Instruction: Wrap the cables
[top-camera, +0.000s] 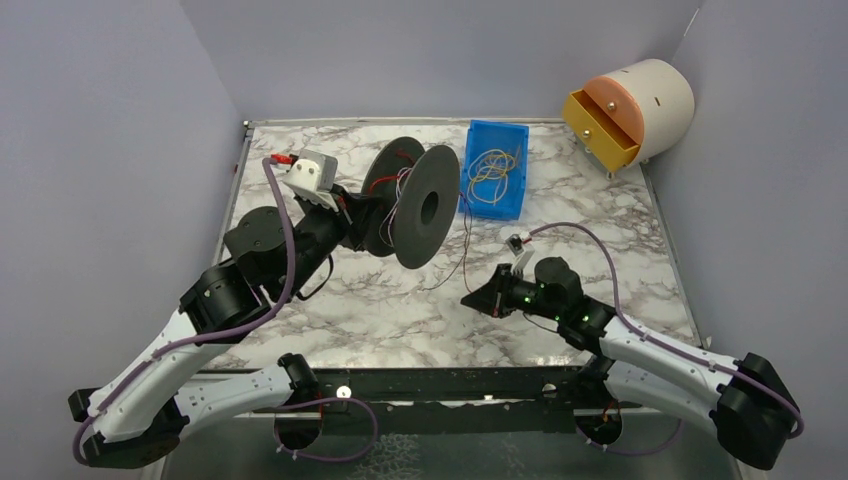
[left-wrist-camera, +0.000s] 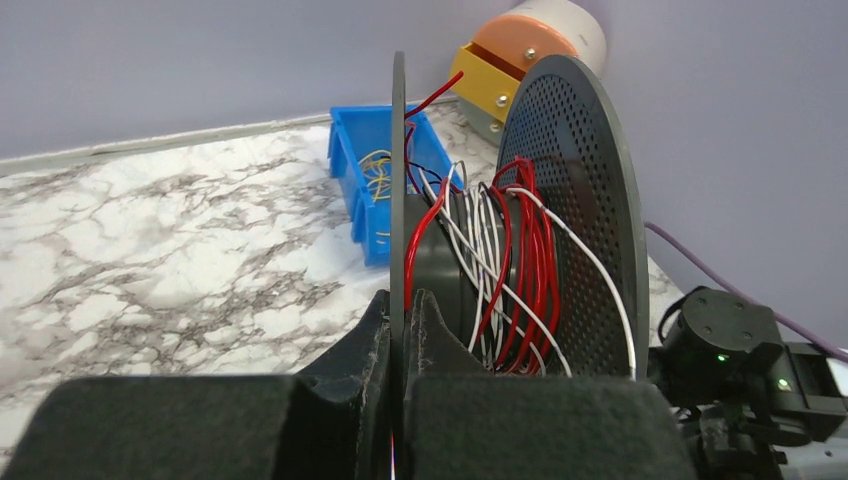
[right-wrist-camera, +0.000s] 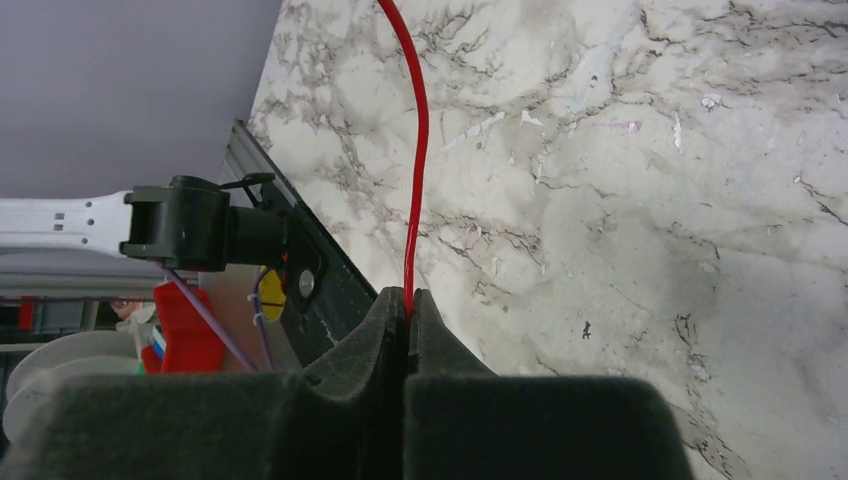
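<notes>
High above the white-and-grey marble tabletop (top-camera: 400, 310), my left gripper (left-wrist-camera: 400, 300) is clamped on the thin near flange (left-wrist-camera: 398, 150) of a black plastic spool (top-camera: 420, 205). Its padded fingers press against either face of the disc, which the left wrist view shows edge-on. The spool's flanges stand roughly upright, and it is held clear of the table. Its second, perforated flange (left-wrist-camera: 585, 180) is on the side toward the other arm.

The cables (left-wrist-camera: 528, 260), thin red strands mixed with white ones, lie in loose turns around the hub between the two flanges. One red end pokes up past the near flange's rim. A single red strand (right-wrist-camera: 418, 150) runs from the spool over the marble to my right gripper (right-wrist-camera: 408, 297). That gripper lies low near the table's middle with its jaws closed on the strand, which rises from the pinch and curves away over the stone.

Beyond the spool sits a blue plastic bin (top-camera: 500, 205) holding a tangle of yellowish wire coils (top-camera: 492, 165). In the far right corner is a cream cylindrical cabinet (top-camera: 660, 95) with a yellow drawer (top-camera: 600, 130) pulled open.
</notes>
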